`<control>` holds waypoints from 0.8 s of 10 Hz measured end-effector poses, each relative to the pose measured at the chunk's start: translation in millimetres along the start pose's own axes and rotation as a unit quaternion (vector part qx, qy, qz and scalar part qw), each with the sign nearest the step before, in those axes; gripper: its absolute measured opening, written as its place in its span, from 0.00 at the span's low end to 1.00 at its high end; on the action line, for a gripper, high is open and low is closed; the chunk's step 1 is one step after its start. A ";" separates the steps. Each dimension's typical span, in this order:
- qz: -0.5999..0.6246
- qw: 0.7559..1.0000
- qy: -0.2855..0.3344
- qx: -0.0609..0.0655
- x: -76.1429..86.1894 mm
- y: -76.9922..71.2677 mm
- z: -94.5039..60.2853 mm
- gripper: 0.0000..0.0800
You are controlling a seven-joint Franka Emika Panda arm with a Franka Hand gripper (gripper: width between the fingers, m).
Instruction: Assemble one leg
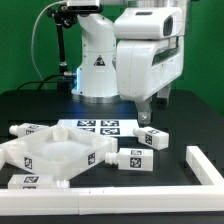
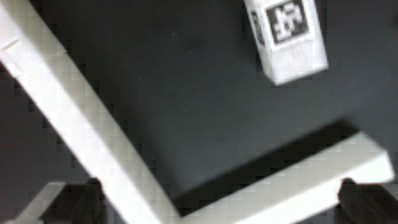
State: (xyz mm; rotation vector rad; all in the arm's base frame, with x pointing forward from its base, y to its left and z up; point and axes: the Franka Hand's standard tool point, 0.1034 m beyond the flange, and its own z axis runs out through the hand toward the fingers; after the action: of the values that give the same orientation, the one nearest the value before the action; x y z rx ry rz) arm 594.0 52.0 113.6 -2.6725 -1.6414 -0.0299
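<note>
Several stubby white legs with black-and-white tags lie on the dark table. One leg (image 1: 152,138) lies just below my gripper (image 1: 146,119), and another leg (image 1: 135,158) is in front of it. A third leg (image 1: 25,130) is at the exterior view's left, and one more (image 1: 26,181) is at the front left. In the wrist view my gripper (image 2: 215,206) is open and empty, with one dark fingertip (image 2: 71,206) at each side. A tagged leg (image 2: 288,40) lies apart from the fingers.
The large flat white square piece with corner sockets (image 1: 55,155) lies at the exterior view's left. The marker board (image 1: 100,127) lies behind it. A white L-shaped rail (image 1: 207,170) borders the right and front, and its corner shows between my fingers (image 2: 107,150).
</note>
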 end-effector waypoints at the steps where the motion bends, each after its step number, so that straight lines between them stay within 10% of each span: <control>1: -0.055 0.998 0.009 -0.012 -8.0 1.7 9.0 0.81; 3: -0.118 0.992 0.021 -0.035 -15.5 1.4 24.7 0.81; 8: -0.100 0.994 0.019 -0.029 -15.8 0.5 23.9 0.81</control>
State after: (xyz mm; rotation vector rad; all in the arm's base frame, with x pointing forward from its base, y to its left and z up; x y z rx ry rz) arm 587.7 38.1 89.4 -2.5188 -1.9172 -0.1296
